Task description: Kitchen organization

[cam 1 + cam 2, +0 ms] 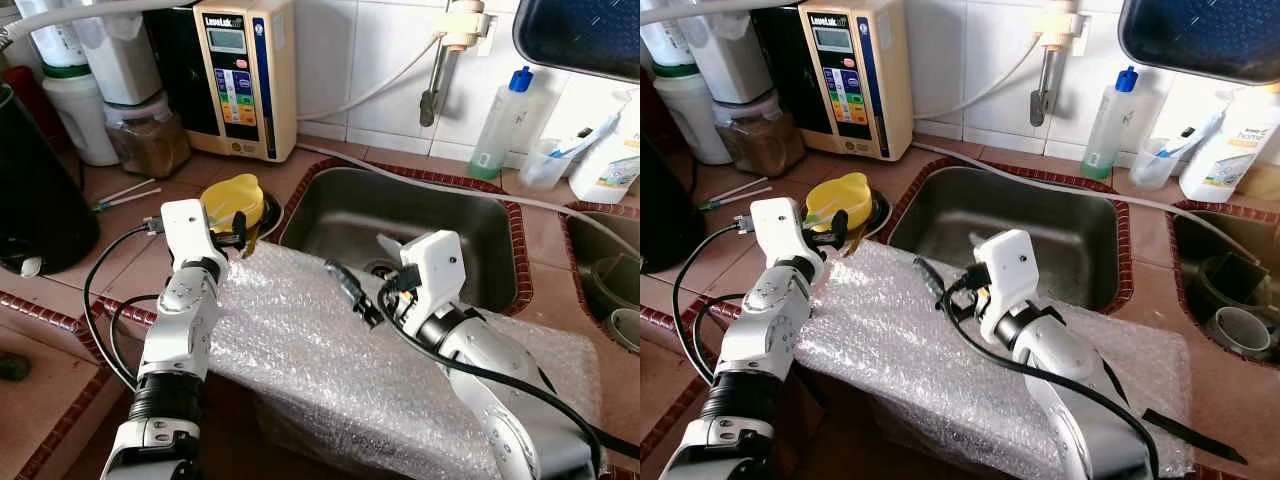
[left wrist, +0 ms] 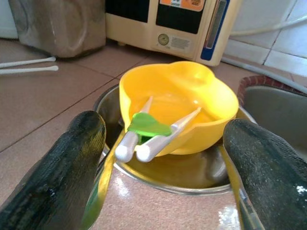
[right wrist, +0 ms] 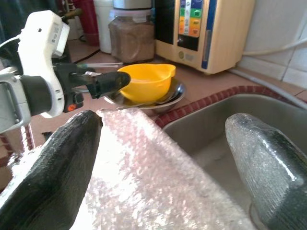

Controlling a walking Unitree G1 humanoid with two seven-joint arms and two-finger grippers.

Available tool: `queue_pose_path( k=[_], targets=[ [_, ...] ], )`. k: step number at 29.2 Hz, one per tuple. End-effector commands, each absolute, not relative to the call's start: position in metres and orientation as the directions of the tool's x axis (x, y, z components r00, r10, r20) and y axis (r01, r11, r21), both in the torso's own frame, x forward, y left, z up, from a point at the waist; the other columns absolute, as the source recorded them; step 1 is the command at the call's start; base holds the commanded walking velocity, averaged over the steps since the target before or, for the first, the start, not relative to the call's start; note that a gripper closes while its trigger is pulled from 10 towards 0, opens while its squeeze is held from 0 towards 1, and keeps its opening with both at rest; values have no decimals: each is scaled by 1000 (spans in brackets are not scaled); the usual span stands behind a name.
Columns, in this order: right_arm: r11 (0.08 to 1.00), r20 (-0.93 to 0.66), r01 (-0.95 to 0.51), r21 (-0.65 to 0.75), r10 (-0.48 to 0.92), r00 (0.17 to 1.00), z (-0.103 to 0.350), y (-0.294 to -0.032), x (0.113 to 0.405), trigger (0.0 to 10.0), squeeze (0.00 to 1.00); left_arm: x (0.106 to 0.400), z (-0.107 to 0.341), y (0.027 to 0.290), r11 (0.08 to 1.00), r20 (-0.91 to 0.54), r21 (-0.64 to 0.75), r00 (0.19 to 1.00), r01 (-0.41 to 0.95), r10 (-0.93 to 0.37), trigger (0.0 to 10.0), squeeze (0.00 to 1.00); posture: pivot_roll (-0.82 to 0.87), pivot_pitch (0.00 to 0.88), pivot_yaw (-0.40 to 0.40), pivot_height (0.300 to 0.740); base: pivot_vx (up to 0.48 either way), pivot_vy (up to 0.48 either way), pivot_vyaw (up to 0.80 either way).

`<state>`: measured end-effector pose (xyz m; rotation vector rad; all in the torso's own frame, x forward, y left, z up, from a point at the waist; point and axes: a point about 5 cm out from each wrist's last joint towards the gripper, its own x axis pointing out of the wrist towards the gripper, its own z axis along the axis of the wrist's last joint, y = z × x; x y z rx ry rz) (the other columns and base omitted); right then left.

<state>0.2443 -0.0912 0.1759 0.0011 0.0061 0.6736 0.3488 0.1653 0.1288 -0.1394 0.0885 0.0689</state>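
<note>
While a bubble-wrapped bundle (image 1: 330,350) lay across the lower centre of the frame, the right gripper (image 1: 352,290) was held above it, fingers spread and empty. Left of centre, the left gripper (image 1: 232,232) was parted before the yellow bowl (image 1: 232,195). Beyond, the sink (image 1: 330,215) was seen.

Bubble-wrapped bundle (image 1: 330,350) blocks the sink's (image 1: 440,225) near edge.

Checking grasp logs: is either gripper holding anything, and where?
Nothing held. Left gripper is open before the yellow bowl; right gripper is open over bubble wrap.
</note>
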Motion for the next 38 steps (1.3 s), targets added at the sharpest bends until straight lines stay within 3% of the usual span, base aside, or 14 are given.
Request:
queue_pose_path(
  k=[1, 4, 5, 6, 7, 8, 9, 10, 38],
  targets=[
    [765, 8, -643, 0, 643, 765, 180, -89, 240, 10000, 0, 351, 132, 167, 989, -84, -131, 995, -73, 62, 10000, 0, -43, 0, 27, 740, 0, 0, 0],
    [764, 4, -646, 3, 646, 764, 180, -88, 239, 10000, 0, 352, 131, 168, 988, -85, -138, 995, -72, 60, 10000, 0, -43, 0, 25, 740, 0, 0, 0],
    [762, 3, -648, 4, 648, 762, 180, -88, 239, 10000, 0, 352, 130, 168, 988, -85, -141, 995, -70, 58, 5412, 0, -45, 0, 24, 740, 0, 0, 0],
    [762, 2, -648, 4, 648, 762, 180, -88, 239, 10000, 0, 353, 130, 169, 987, -84, -142, 995, -69, 57, 2824, 0, -44, 0, 24, 740, 0, 0, 0],
    [762, 1, -647, 4, 647, 762, 180, -88, 239, 10000, 0, 354, 130, 169, 987, -83, -143, 995, -68, 56, 2824, 0, -44, 0, 24, 740, 0, 0, 0],
    [763, 1, -647, 5, 647, 763, 180, -88, 240, 10000, 0, 355, 131, 169, 986, -79, -153, 995, -68, 56, 1804, 0, -44, 0, 25, 740, 0, 0, 0],
    [763, 1, -647, 5, 647, 763, 180, -88, 240, 10000, 0, 355, 131, 169, 986, -79, -153, 995, -68, 56, 1804, 0, -44, 0, 25, 740, 0, 0, 0],
    [764, 0, -645, 4, 645, 764, 181, -88, 240, 10000, 0, 357, 133, 169, 985, -69, -158, 996, -64, 53, 0, 0, -46, 0, 27, 740, 0, 0, 0],
    [782, -2, -623, -3, 623, 782, 179, -89, 243, 10000, 0, 359, 131, 170, 989, -57, -143, 998, -48, 41, 0, 0, -52, 0, 35, 740, 0, 0, 0]
  ],
)
